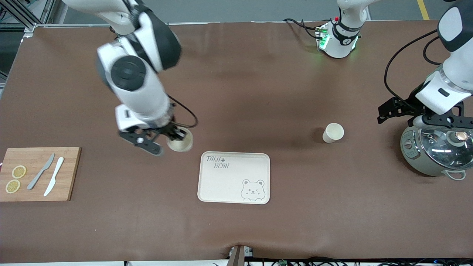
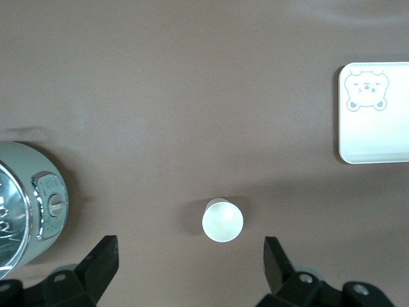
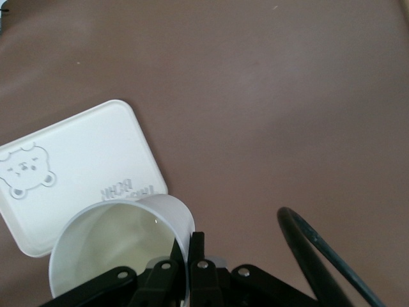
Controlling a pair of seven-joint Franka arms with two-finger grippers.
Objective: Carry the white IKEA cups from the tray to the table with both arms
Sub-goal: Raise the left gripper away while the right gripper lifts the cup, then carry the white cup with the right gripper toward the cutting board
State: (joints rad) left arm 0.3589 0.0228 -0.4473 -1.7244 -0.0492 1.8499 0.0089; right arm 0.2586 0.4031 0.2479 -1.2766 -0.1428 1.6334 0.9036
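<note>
Jaws: right gripper (image 1: 176,136) pinches the rim of one cup (image 1: 180,142); left gripper (image 2: 190,259) jaws spread wide, holding nothing.

Landmark is the tray (image 1: 234,177) with the bear drawing. Held cup hangs over the worktop (image 1: 258,92) just off the tray's corner toward the right arm's end. Second cup (image 1: 333,132) stands upright on the worktop, farther from the front camera than the tray and toward the left arm's end, apart from it. Right wrist view alone shows one finger inside the rim and one outside. Left wrist view alone shows the jaws apart, above the free cup; front view hides that, showing the left gripper over the cooker (image 1: 436,151). Count: two cups, one tray, one cooker, one cutting board (image 1: 38,173) with two knives and two lemon slices.
</note>
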